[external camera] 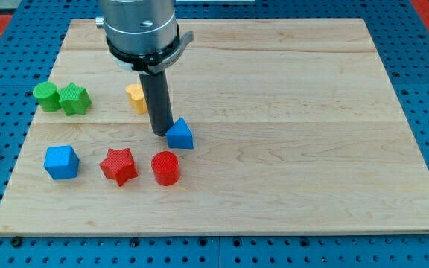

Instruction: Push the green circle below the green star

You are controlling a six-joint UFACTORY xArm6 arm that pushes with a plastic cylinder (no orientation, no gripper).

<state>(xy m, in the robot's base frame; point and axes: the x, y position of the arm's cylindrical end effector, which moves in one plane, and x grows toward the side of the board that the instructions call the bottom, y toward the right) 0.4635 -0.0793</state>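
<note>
The green circle, touching the green star by the board's left edge, looks light and slippery, best nudged on its top side by my tip, a bare rod holding nothing.

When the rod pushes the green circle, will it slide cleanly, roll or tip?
The green circle stands squat on a flat end, so it probably slides rather than tips. It touches the green star, so the two may move together. My tip is well off, beside the blue triangle.
</note>
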